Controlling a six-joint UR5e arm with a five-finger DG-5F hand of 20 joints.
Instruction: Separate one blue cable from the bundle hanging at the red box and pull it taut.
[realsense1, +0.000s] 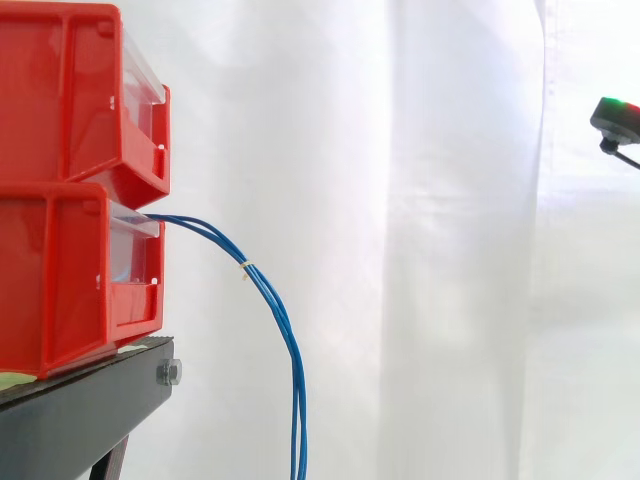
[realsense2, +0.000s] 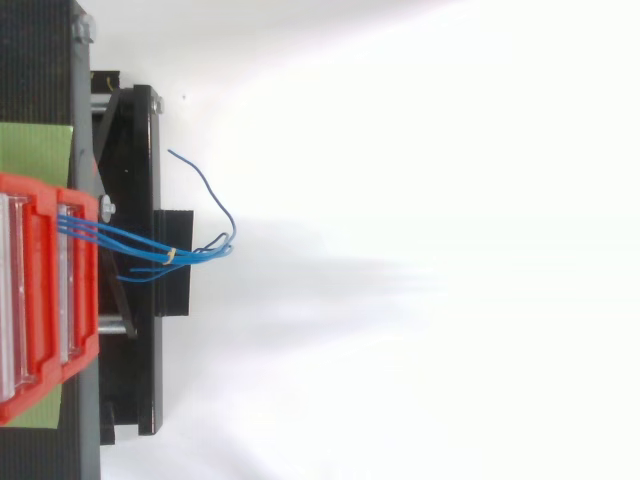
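Out of the lower red bin (realsense1: 70, 280) you see the bundle of blue cables (realsense1: 298, 420) come, bend over and hang down past the black stand (realsense1: 80, 415). A small pale tie (realsense1: 245, 266) holds them together near the top. Far off at the right edge, well apart from the cables, you see a bit of the hand (realsense1: 614, 118). You can't make out if it is loose or clenched.

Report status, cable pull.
Hand far right, touching nothing. Thin blue cable bundle hangs slack from lower red plastic bin. Nothing between.
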